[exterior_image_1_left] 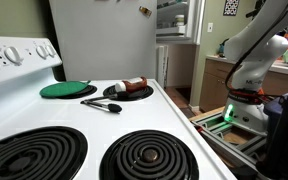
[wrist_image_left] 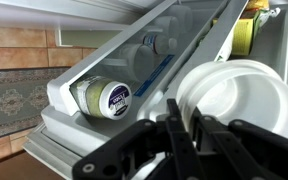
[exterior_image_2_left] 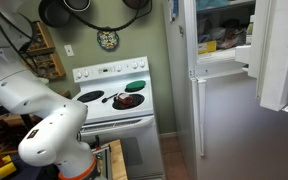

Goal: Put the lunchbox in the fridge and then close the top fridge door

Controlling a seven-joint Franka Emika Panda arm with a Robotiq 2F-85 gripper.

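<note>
Seen in an exterior view from low on the stove (exterior_image_1_left: 84, 135), facing fridge (exterior_image_1_left: 104, 40) at 12 o'clock, arm (exterior_image_1_left: 249, 50) at 2. Seen in an exterior view from farther back beside arm (exterior_image_2_left: 44, 110), sharing stove (exterior_image_2_left: 124, 118) and fridge (exterior_image_2_left: 224, 120). Wrist view close against door shelf (wrist_image_left: 64, 125), tilted.

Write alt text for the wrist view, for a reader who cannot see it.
The black gripper, shut, appears to pinch the rim of a whitish lunchbox in front of a white fridge door shelf. A jar with a blue-and-white lid sits in that shelf, with pale containers beyond it.
</note>
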